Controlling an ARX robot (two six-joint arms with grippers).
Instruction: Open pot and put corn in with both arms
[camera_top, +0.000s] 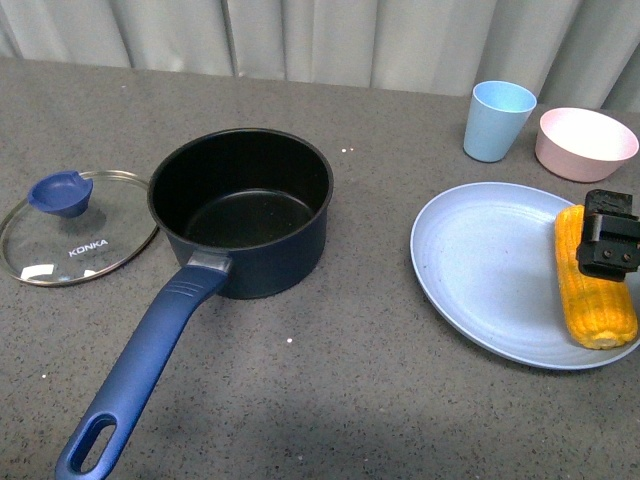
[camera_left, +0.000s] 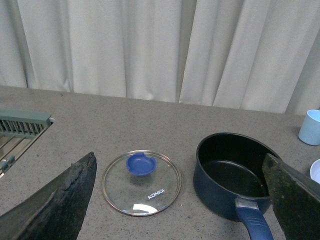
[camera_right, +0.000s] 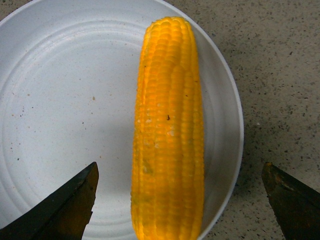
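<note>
The pot (camera_top: 240, 205) stands open, its lid (camera_top: 80, 240) flat on the table (camera_top: 350, 400) beside it; the corn (camera_top: 593, 290) is not yet in, lying on the plate (camera_top: 470, 260), long axis running away from the robot; the right tool (camera_top: 608, 240) hangs over it, fingers apart; the left tool (camera_left: 175, 210) gapes empty.

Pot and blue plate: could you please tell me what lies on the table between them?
Front view: only bare grey table separates the pot from the plate.
</note>
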